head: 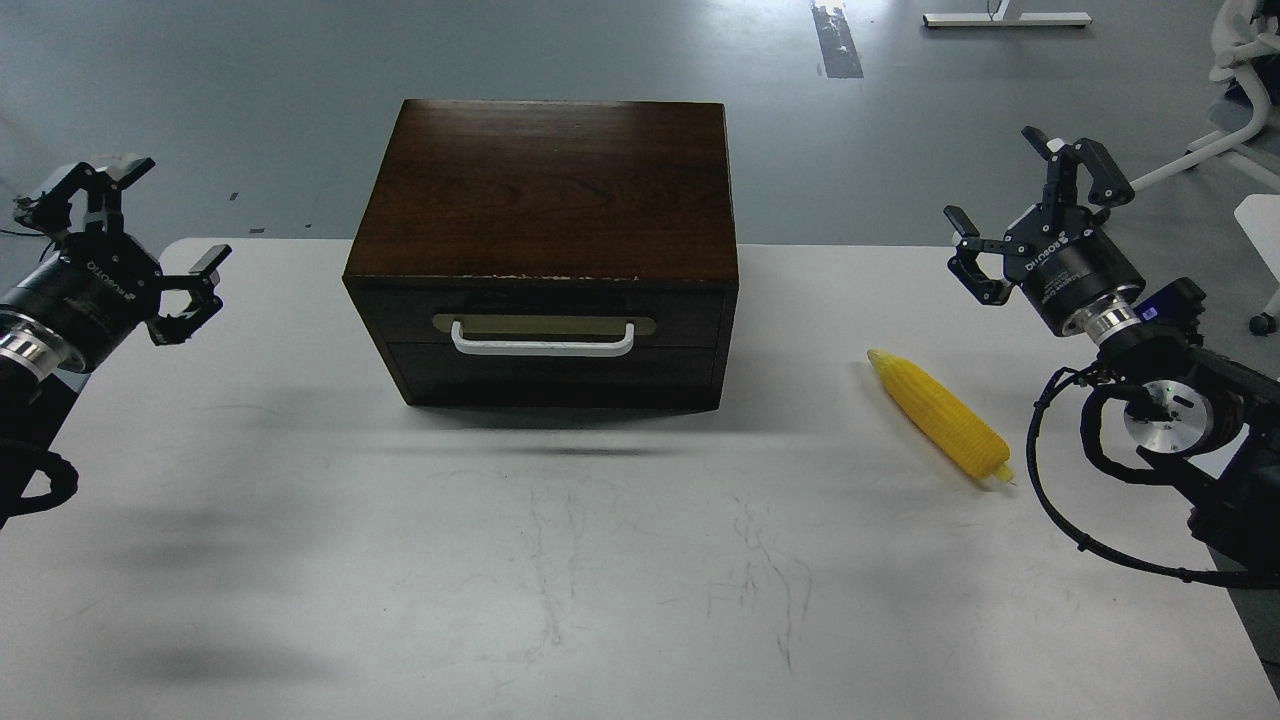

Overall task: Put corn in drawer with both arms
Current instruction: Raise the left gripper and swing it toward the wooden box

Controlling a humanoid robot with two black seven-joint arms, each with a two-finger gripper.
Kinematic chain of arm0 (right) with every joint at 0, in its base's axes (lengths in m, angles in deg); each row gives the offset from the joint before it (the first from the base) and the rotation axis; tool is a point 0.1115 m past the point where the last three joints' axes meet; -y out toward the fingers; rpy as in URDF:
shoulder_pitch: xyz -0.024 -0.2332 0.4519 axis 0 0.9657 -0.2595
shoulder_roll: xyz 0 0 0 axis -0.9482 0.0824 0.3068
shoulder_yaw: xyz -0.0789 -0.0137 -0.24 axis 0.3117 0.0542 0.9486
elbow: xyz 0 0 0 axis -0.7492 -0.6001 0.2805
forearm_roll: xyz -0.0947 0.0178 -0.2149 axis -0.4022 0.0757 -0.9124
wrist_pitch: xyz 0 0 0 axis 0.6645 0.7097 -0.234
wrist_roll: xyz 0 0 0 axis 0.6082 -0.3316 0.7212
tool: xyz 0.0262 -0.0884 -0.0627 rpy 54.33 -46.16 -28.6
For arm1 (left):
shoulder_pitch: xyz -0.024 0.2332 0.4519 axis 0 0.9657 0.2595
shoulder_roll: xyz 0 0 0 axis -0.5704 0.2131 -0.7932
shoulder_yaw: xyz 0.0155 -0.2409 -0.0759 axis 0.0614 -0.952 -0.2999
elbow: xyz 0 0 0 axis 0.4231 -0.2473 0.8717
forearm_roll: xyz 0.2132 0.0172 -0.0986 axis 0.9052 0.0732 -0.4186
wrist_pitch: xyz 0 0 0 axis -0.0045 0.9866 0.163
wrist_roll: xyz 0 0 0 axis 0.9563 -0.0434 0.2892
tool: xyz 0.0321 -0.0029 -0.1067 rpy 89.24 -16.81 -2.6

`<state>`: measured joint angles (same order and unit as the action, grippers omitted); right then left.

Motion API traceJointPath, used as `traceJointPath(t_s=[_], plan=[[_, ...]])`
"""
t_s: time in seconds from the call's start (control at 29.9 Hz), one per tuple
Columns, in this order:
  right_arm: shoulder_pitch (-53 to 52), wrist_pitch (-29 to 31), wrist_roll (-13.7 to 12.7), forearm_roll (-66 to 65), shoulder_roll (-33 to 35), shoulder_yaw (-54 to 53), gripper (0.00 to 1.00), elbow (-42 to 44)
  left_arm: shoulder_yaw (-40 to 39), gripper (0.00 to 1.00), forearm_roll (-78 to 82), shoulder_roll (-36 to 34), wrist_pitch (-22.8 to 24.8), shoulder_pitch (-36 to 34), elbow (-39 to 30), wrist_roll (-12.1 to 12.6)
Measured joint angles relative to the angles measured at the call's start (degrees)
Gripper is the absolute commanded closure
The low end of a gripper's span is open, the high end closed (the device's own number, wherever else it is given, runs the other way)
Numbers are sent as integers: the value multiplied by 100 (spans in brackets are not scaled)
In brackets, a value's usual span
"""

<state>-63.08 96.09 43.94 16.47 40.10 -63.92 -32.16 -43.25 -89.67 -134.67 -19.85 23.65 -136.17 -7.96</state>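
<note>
A bright yellow corn [940,416] lies on the white table [560,560], right of the dark wooden cabinet [545,190], its tapered tip pointing toward the cabinet. The drawer [545,318] is pushed in flush, showing its brass plate and white bar handle [542,343]. My left gripper [150,230] hovers open at the table's left edge, well left of the cabinet, holding nothing. Above and right of the corn, my right gripper [1000,195] is also open and empty.
A plain dark panel [550,375] sits below the drawer. Grey floor lies behind the table, with white chair legs [1225,150] at the far right. Black cables [1060,470] loop from my right arm near the corn's thick end.
</note>
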Motion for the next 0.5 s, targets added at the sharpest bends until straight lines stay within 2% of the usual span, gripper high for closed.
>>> traceJointPath(t_s=[0.3,0.5], plan=[[0,0,0,0,-1,0,0,-1,-29,1,23,-44,0,-31,6,66],[-14,0,-1,0,31,12,0,-17,-175,1,61,-208,0,-765,51,67]])
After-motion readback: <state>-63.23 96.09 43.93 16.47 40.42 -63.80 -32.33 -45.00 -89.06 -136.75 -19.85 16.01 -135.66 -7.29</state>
